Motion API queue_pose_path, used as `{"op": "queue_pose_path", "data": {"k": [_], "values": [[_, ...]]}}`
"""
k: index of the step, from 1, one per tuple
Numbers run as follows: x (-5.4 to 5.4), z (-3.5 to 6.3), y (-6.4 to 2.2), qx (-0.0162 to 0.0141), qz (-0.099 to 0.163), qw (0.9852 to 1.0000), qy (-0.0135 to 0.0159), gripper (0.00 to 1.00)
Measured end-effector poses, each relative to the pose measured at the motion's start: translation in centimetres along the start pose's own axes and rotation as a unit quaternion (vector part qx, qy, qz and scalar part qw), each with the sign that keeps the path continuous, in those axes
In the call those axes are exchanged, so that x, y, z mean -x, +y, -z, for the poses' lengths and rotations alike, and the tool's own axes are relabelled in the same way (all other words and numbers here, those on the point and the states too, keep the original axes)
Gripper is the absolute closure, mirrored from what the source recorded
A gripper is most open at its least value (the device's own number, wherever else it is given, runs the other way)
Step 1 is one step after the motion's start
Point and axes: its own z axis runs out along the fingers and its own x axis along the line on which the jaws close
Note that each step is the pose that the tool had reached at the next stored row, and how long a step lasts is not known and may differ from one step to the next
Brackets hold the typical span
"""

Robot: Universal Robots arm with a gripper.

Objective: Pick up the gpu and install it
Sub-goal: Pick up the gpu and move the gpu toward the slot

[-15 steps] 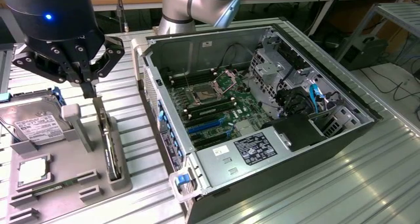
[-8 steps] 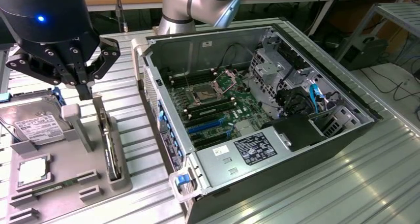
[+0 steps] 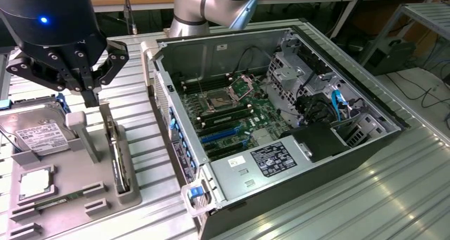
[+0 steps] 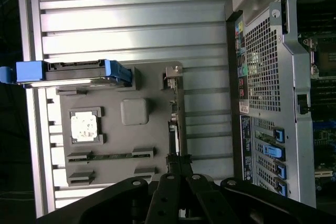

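**Gripper state.** The gripper (image 3: 90, 96) is fully closed, fingers together with nothing between them. It hangs above the far end of the grey holder (image 3: 74, 166) and touches none of the parts.

**Location of the gpu.** The gpu (image 3: 118, 158) stands on edge in a slot along the side of the holder nearest the computer case (image 3: 211, 50). It is below the gripper and towards the exterior view's right of it. In the wrist view, the closed gripper lines up with one end of the gpu's upper edge, well above it.

**Handling (a judgement, not an observation).** The gpu is probably light and stiff, but thin and fragile. Its components and connector edge should not be squeezed. The exposed upper edge, pinched across the board's thickness near mid-length, looks like the soundest hold. A hold near one end could let the gpu tip. The metal bracket end may be slippery.

**Surroundings.** A hard drive (image 3: 35, 137) lies in the holder at the exterior view's left. The case lies open on the counter (image 3: 393, 187).
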Motion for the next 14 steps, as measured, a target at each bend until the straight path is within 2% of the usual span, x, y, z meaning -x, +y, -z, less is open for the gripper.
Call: {"op": "queue_pose_path", "data": {"k": [1, 2, 3, 4, 5, 8, 9, 11, 12, 13, 14], "values": [[0.00, 0.00, 0.00, 0.0000, 0.000, 1.0000, 0.0000, 0.89], [0.00, 0.00, 0.00, 0.0000, 0.000, 1.0000, 0.0000, 0.83], [0.00, 0.00, 0.00, 0.0000, 0.000, 1.0000, 0.0000, 0.83], [0.00, 0.00, 0.00, 0.0000, 0.000, 1.0000, 0.0000, 0.76], [0.00, 0.00, 0.00, 0.0000, 0.000, 1.0000, 0.0000, 0.76], [0.00, 0.00, 0.00, 0.0000, 0.000, 1.0000, 0.0000, 0.58], [0.00, 0.00, 0.00, 0.0000, 0.000, 1.0000, 0.0000, 0.58], [0.00, 0.00, 0.00, 0.0000, 0.000, 1.0000, 0.0000, 0.46], [0.00, 0.00, 0.00, 0.0000, 0.000, 1.0000, 0.0000, 0.46], [0.00, 0.00, 0.00, 0.0000, 0.000, 1.0000, 0.0000, 0.34], [0.00, 0.00, 0.00, 0.0000, 0.000, 1.0000, 0.0000, 0.28]]}}
